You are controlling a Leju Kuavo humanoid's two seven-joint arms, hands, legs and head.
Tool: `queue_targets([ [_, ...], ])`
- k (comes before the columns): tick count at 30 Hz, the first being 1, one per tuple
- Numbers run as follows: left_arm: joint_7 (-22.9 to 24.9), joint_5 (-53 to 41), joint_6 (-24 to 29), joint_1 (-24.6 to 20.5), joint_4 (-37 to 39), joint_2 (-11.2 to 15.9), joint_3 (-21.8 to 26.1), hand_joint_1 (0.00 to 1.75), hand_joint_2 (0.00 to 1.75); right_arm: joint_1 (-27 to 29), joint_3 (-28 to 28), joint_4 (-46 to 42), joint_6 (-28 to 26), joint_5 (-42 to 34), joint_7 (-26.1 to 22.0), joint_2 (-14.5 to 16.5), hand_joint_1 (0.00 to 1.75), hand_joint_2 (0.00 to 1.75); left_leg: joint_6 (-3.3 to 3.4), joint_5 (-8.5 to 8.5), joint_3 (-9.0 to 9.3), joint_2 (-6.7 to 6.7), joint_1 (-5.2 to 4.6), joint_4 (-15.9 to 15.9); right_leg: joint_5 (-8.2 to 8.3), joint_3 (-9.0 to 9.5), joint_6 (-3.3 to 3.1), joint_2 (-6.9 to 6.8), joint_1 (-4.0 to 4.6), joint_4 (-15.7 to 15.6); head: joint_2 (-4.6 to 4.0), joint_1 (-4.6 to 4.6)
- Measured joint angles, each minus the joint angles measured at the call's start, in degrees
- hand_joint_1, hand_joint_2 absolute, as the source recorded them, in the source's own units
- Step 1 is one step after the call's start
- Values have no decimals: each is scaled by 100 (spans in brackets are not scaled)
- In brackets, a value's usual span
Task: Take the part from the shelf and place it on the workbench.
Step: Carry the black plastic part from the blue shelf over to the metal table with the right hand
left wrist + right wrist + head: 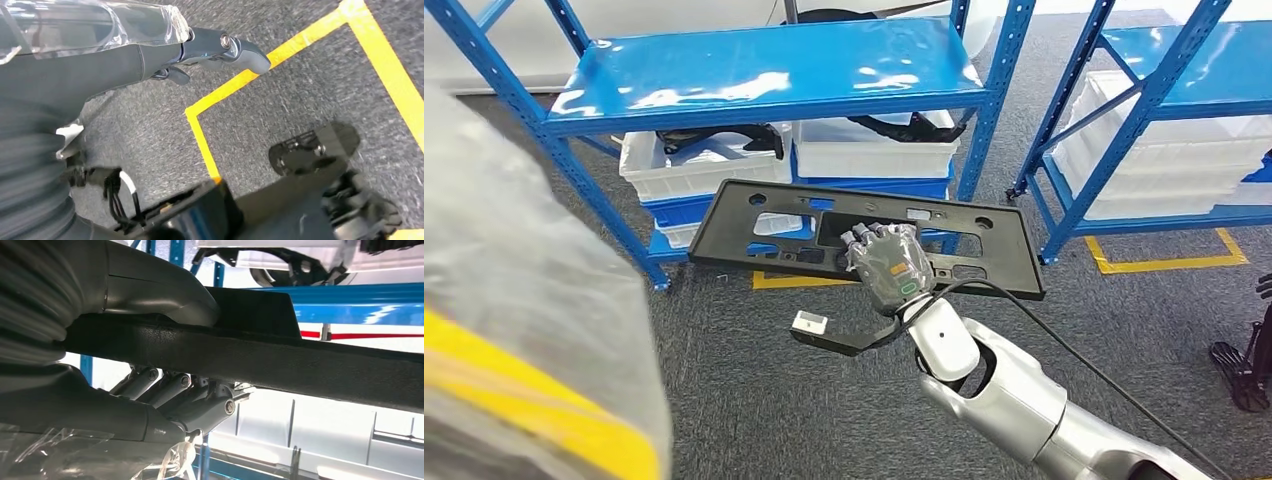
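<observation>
The part is a long flat black plastic panel with several cutouts. My right hand grips its near long edge and holds it in the air, in front of the lower level of the blue shelf. In the right wrist view the thumb lies on one face of the part's edge and the fingers press on the other. My left hand hangs over the grey floor, fingers stretched out, holding nothing. The left arm, wrapped in clear plastic, looms blurred at the left.
White bins with dark parts sit on the shelf's lower level behind the panel. A second blue shelf with white bins stands at the right. Yellow tape marks the grey carpet. A black cable runs from my right wrist.
</observation>
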Motion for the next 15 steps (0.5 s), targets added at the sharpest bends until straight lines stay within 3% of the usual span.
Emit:
queue_targets([
  [2, 1, 0, 1, 21, 1, 1, 0, 0, 175, -1, 3, -1, -1, 1, 10, 4, 175, 175, 97, 13, -31, -48, -27, -60, 17, -24, 65, -75, 4, -2, 0, 2],
  [4, 1, 1, 2, 51, 2, 2, 1, 0, 175, -2, 5, -1, -2, 2, 21, 8, 175, 175, 200, 62, -56, -123, -18, -93, -109, -92, 110, -38, -7, 143, 0, 5],
  [5, 1, 1, 3, 57, 2, 2, 2, 0, 175, 0, 5, 0, -2, 2, 24, 7, 175, 175, 249, 90, -64, -160, -12, -111, -268, -198, 118, 21, -11, 385, 0, 9],
  [7, 0, 1, 2, 59, 2, 1, 2, 0, 175, 18, 11, 4, -2, 2, 27, 5, 175, 175, 310, 123, -96, -233, -28, -111, -666, -552, 110, 147, -7, 1187, 0, 17],
  [8, 0, 2, 1, 61, 2, 0, 2, 0, 175, 35, 16, 9, -1, 2, 27, 4, 175, 175, 326, 134, -108, -278, -41, -109, -790, -725, 109, 173, -1, 1558, 0, 20],
  [9, 0, 2, 1, 64, 2, -1, 2, 0, 175, 50, 22, 16, -1, 2, 27, 2, 175, 175, 335, 142, -116, -326, -53, -107, -813, -822, 105, 187, 4, 1762, 0, 21],
  [10, 0, 2, 0, 65, 2, -1, 2, 0, 175, 61, 30, 23, -1, 2, 27, 1, 175, 175, 339, 148, -121, -379, -63, -101, -722, -810, 94, 198, 6, 1733, 0, 22],
  [11, 0, 2, 0, 61, 1, -2, 3, 0, 175, 66, 35, 29, -1, 2, 27, -1, 175, 175, 340, 151, -123, -434, -69, -92, -541, -688, 78, 218, 7, 1476, 0, 22],
  [13, 0, 2, 1, 48, 1, -5, 4, 0, 175, 61, 43, 33, -2, 2, 27, -1, 175, 175, 327, 147, -144, -538, -83, -48, -149, -299, 36, 383, 6, 668, 0, 21],
  [15, -2, 5, 1, 37, 1, -9, 5, 0, 175, 56, 44, 34, -2, 1, 26, -1, 175, 175, 290, 150, -213, -624, -91, 9, -12, -93, 22, 520, 1, 188, 0, 20],
])
